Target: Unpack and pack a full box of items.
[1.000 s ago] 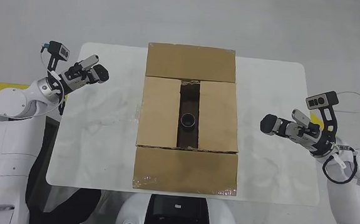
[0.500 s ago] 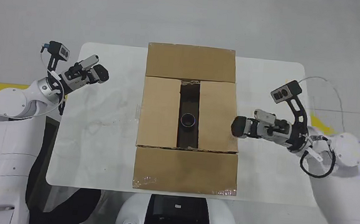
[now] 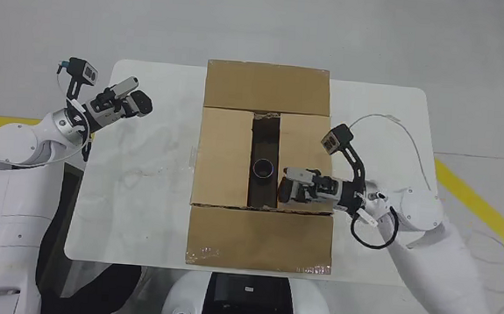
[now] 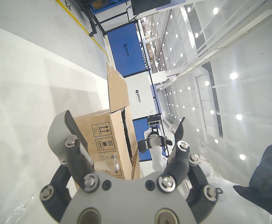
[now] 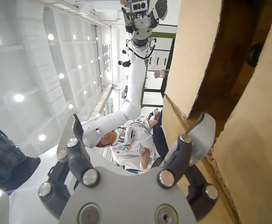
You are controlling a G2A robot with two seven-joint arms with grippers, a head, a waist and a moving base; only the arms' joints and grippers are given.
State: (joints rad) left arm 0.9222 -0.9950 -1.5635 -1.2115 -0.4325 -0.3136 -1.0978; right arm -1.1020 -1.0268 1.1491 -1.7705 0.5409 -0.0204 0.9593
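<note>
A brown cardboard box (image 3: 234,160) stands in the middle of the white table (image 3: 134,210). Its far and near flaps lie outward, and its two side flaps leave a narrow gap. A dark round item (image 3: 263,167) shows down in that gap, also seen as a dark round item (image 5: 254,55). My right gripper (image 3: 287,188) hovers open over the right side flap, by the near end of the gap. One finger (image 5: 203,127) is over the flap's torn corner (image 5: 180,114). My left gripper (image 3: 141,104) is open above the table's far left, facing the box (image 4: 110,135).
The box's outer flaps (image 3: 267,88) reach nearly to the table's far and near edges. Bare table lies on both sides of the box. A loose cable (image 3: 395,123) arcs from the right arm over the right side of the table.
My right arm has swung in from the table's right edge to above the box's right flap. The left arm and the box have stayed put.
</note>
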